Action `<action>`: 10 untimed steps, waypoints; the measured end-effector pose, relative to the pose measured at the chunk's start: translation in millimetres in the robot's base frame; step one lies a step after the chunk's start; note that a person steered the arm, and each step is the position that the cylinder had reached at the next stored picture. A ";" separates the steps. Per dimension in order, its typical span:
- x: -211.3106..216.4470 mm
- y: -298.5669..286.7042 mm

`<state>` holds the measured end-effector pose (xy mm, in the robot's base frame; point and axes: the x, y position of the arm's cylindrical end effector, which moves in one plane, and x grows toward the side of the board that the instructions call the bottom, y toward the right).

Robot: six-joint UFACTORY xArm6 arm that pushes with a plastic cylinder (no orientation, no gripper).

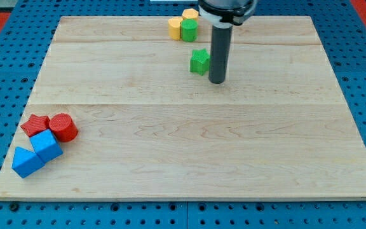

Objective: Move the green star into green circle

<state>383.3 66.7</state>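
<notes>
The green star (199, 61) lies on the wooden board near the view's top, a little right of the middle. The green circle (189, 29) stands above it at the board's top edge, touching two yellow blocks. My tip (217, 81) rests on the board just to the right of the green star and slightly below it, very close to or touching its right side. The rod rises straight up from there to the arm at the view's top.
A yellow block (175, 28) sits left of the green circle and another yellow block (190, 14) above it. At the view's bottom left lie a red star (35, 124), a red cylinder (63, 126), a blue cube (46, 145) and a blue wedge (25, 161).
</notes>
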 end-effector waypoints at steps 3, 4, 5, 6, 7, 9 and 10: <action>-58.8 -47.1; -80.6 -47.0; -81.1 -45.2; -83.5 -45.1; -82.1 -32.4; -84.7 -23.2; -95.1 -34.0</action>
<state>288.3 32.6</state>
